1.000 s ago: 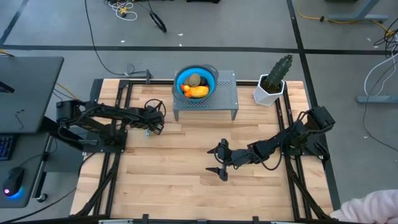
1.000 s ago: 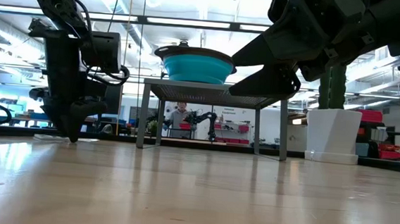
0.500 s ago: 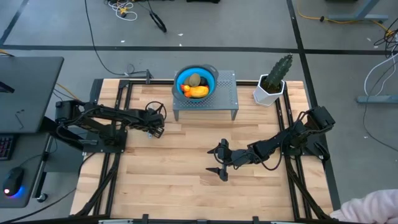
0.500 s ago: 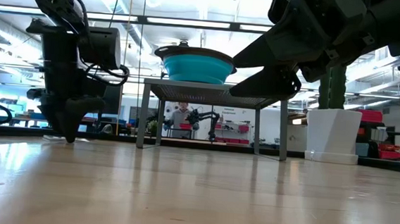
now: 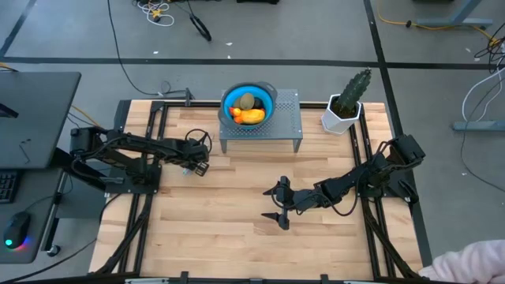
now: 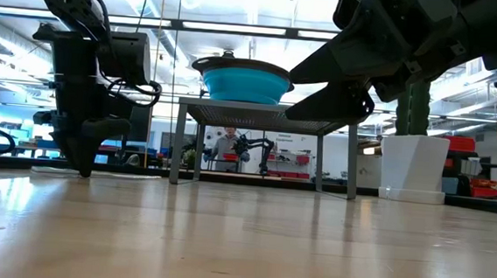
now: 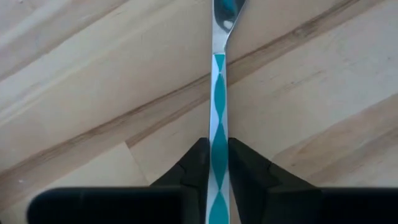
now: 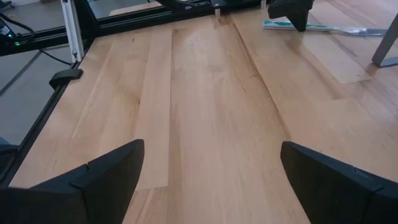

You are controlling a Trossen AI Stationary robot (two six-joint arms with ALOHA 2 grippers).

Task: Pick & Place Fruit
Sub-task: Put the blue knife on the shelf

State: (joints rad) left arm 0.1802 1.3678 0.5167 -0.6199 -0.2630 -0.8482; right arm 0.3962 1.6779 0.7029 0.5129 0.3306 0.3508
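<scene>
Sitting together in the blue bowl [image 5: 248, 103], the fruit [image 5: 248, 111] looks already placed: a yellow-orange piece, an olive oval and small orange bits; I see none loose on the table [image 5: 237, 229]. The bowl rests on a grey perforated stand [image 5: 286, 118] at twelve o'clock, with a potted cactus [image 5: 347, 101] toward one o'clock. At nine o'clock the left gripper [image 7: 212, 163] has its jaws pinched on a slim white-and-teal stick [image 7: 217, 99] lying flat on the wood. The right gripper [image 5: 278, 203] hovers near centre, jaws spread wide, empty.
</scene>
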